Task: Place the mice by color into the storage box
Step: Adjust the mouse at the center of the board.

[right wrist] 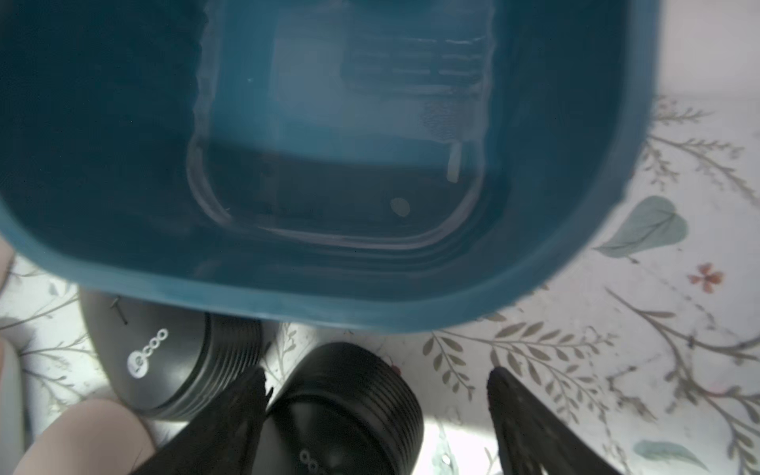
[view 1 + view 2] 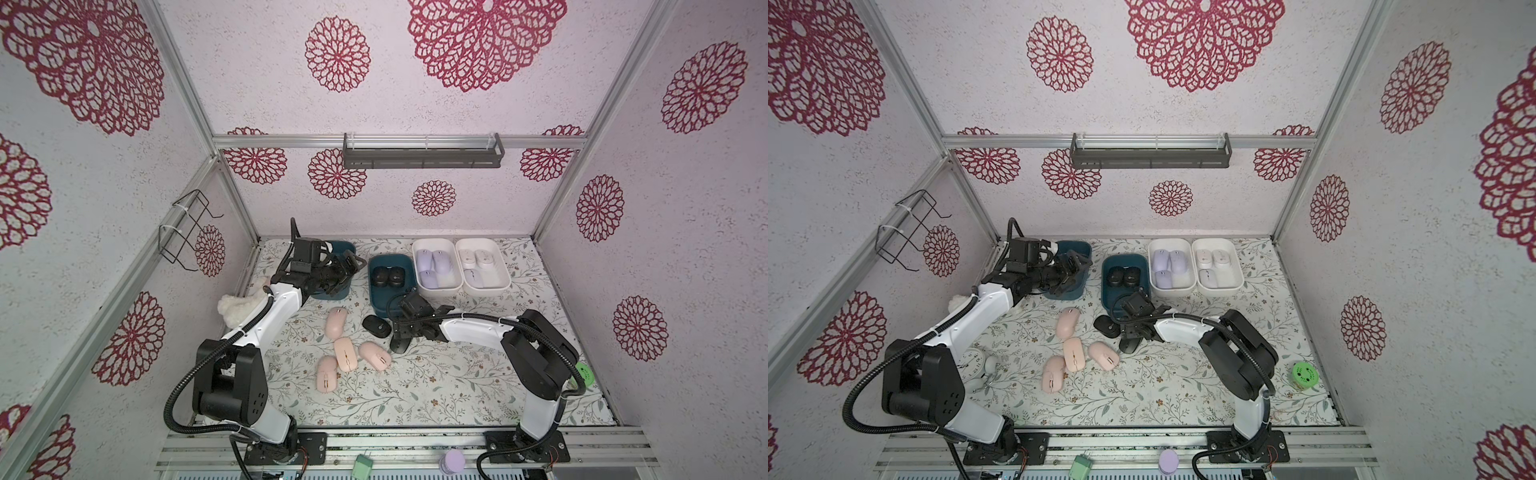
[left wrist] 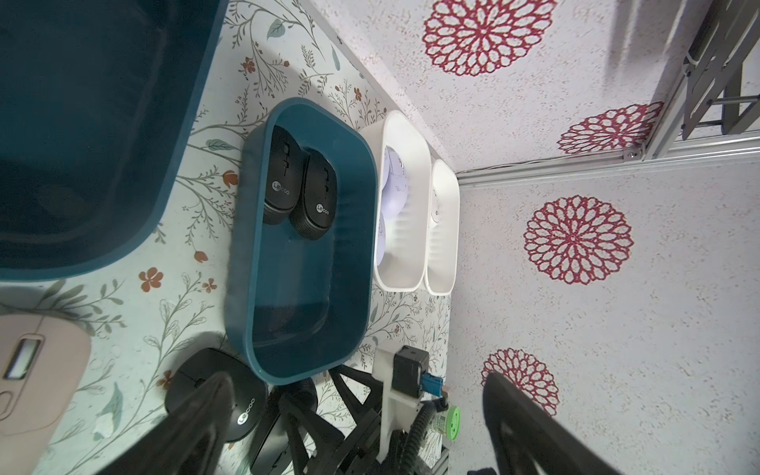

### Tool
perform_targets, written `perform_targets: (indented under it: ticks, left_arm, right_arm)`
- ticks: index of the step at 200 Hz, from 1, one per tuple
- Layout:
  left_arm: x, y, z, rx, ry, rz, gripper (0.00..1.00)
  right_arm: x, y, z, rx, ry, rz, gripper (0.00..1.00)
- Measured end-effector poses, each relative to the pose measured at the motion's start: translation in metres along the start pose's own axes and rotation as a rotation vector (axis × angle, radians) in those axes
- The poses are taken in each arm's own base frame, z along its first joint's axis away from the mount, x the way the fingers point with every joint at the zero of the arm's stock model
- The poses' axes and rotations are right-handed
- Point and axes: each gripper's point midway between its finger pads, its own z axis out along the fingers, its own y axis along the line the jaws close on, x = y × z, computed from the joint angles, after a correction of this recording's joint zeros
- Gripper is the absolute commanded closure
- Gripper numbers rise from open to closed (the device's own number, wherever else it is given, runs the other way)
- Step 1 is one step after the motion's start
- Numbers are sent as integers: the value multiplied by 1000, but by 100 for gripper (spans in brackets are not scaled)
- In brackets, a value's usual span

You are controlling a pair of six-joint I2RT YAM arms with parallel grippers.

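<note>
Several peach-pink mice (image 2: 346,353) lie loose mid-mat. Beside them are two black mice (image 2: 376,326). One of these black mice (image 1: 349,403) sits between the open fingers of my right gripper (image 1: 376,382) (image 2: 405,336); one finger touches it and the other stands apart. Just beyond is a teal box (image 2: 372,291) (image 1: 288,304) holding two black mice (image 3: 314,201). A white box (image 2: 415,253) holds lavender mice (image 2: 436,262), and another white box (image 2: 500,266) holds white mice (image 2: 482,259). My left gripper (image 2: 351,268) (image 3: 357,378) hangs open and empty over a second teal box (image 2: 332,293).
A fluffy white plush (image 2: 239,307) lies by the left arm. An alarm clock (image 2: 973,361) stands near the left base and a green round thing (image 2: 1305,375) at the right edge. A wire rack (image 2: 187,228) hangs on the left wall and a grey shelf (image 2: 422,156) on the back wall.
</note>
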Motion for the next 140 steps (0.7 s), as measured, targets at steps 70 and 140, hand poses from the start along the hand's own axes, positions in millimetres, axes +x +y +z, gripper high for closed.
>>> perform_targets:
  ticks: [70, 140]
  left_arm:
    - [-1, -2, 0, 7, -4, -2, 3]
    - [4, -5, 3, 12, 6, 5, 3]
  right_arm:
    - [22, -37, -24, 154, -17, -6, 15]
    - [56, -91, -56, 294, 14, 10, 25]
